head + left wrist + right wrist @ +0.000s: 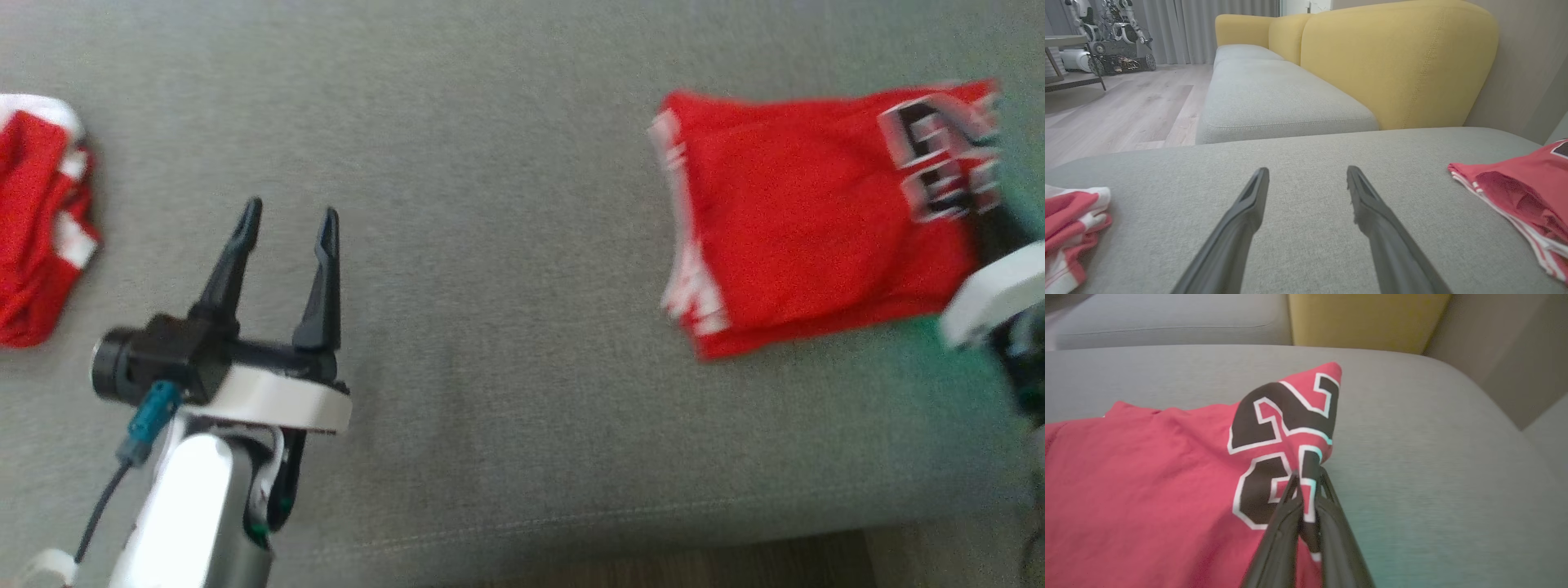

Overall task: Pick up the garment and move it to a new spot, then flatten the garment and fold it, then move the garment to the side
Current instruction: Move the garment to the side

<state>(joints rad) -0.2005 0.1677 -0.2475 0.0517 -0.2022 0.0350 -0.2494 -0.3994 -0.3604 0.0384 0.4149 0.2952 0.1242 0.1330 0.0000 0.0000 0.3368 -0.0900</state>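
Pinching the numbered corner of the red shirt point(800, 220), the right gripper point(1308, 479) is clamped tight on cloth; the shirt lies folded on the right side of the grey cushion point(506, 286). The left gripper point(291, 211) hovers spread wide over the cushion's left part, with another red bundle point(33, 220) at the cushion's left edge

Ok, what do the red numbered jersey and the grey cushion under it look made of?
The red jersey looks like thin, soft matte fabric, probably a synthetic knit: it drapes and peaks where the right pincer pinches it. The grey cushion looks like matte woven upholstery cloth, with a fine visible weave and a stitched seam near its edge.
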